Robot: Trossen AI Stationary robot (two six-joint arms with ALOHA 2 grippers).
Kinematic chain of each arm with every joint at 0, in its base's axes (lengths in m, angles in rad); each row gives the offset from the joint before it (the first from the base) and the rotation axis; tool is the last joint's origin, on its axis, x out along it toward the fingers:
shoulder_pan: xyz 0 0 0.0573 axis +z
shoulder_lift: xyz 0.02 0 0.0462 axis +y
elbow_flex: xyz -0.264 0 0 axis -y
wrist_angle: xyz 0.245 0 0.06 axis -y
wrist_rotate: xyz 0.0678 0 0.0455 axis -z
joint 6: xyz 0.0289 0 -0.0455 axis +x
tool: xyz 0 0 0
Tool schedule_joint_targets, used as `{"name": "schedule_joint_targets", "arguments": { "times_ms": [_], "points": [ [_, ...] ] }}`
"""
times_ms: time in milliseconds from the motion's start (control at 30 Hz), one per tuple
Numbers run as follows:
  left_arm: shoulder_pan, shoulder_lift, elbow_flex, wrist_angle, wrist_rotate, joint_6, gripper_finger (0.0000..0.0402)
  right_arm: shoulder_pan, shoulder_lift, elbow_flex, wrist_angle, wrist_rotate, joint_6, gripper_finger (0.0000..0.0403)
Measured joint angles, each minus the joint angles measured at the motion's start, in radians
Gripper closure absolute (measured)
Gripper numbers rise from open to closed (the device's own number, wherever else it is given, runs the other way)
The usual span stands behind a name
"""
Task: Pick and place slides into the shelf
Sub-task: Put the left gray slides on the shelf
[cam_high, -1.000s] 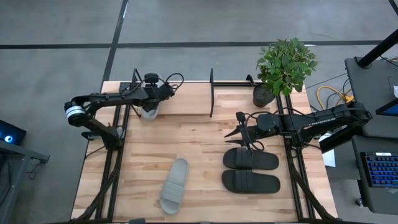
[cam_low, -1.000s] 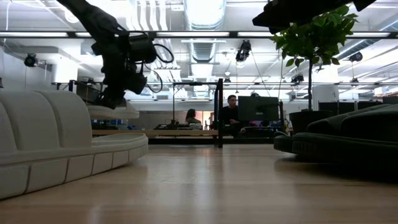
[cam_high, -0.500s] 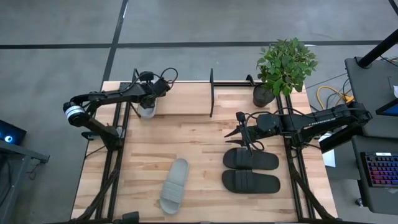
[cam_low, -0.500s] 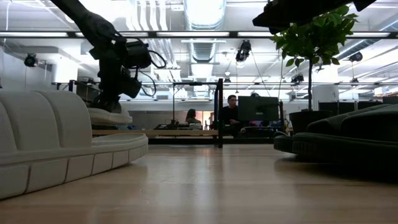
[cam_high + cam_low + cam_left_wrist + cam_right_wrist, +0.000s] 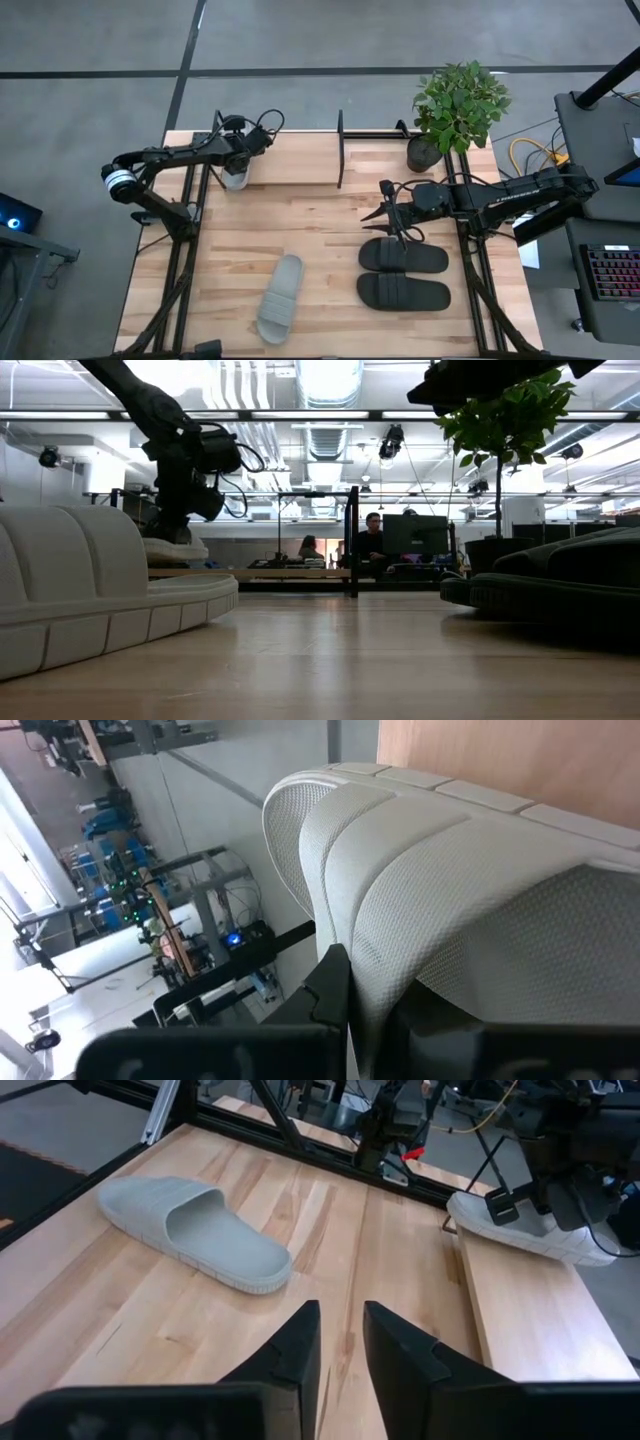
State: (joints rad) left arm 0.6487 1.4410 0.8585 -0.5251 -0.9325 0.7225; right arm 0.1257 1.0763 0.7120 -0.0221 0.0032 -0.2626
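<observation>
My left gripper (image 5: pixel 238 160) is shut on a light grey-white slide (image 5: pixel 236 180) over the left end of the shelf (image 5: pixel 300 160), a wood board with black upright frames (image 5: pixel 340 150). The second light slide (image 5: pixel 280 312) lies sole down near the table's near edge. The two black slides (image 5: pixel 403 256) (image 5: pixel 403 292) lie side by side to the right of it. My right gripper (image 5: pixel 388 222) hovers open just beyond the farther black slide, touching nothing. My left gripper holds the light slide by its wide ribbed strap (image 5: pixel 375 970), the strap's edge running between the two fingers (image 5: pixel 330 990). The fingers come from above, at a strong slant. The slide (image 5: pixel 530 1230) sits roughly level, sole down, right at the shelf board (image 5: pixel 530 1310); whether it rests on it I cannot tell.
A potted plant (image 5: pixel 455 110) stands at the table's far right corner beside the shelf board's right end. Black arm frames run along the table's left and right edges. Bare wood lies between the shelf and the slides. People sit in the room behind (image 5: pixel 372 535).
My left gripper has moved a little toward the table's left edge and down, still shut on the light slide. The slide has come lower over the shelf's left end. My right arm has kept still.
</observation>
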Motion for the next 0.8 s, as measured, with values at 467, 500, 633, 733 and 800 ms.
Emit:
{"name": "schedule_joint_targets", "arguments": {
  "times_ms": [467, 500, 633, 733, 800],
  "points": [
    [0.000, 0.028, -0.073, 0.120, -0.002, 0.129, 0.0401, 0.000, 0.000, 0.000, -0.006, 0.000, 0.000, 0.0330],
    [0.000, 0.027, -0.081, 0.135, -0.005, 0.133, 0.0401, 0.000, 0.000, 0.000, -0.006, 0.000, 0.000, 0.0332],
    [0.000, 0.027, -0.083, 0.141, -0.007, 0.131, 0.0401, 0.000, 0.000, 0.000, -0.006, 0.000, 0.000, 0.0334],
    [0.000, 0.027, -0.083, 0.142, -0.007, 0.132, 0.0401, 0.000, 0.000, 0.000, -0.006, 0.000, 0.000, 0.0331],
    [0.000, 0.027, -0.083, 0.142, -0.007, 0.130, 0.0401, 0.000, 0.000, 0.000, -0.006, 0.000, 0.000, 0.0329]
  ]
}}
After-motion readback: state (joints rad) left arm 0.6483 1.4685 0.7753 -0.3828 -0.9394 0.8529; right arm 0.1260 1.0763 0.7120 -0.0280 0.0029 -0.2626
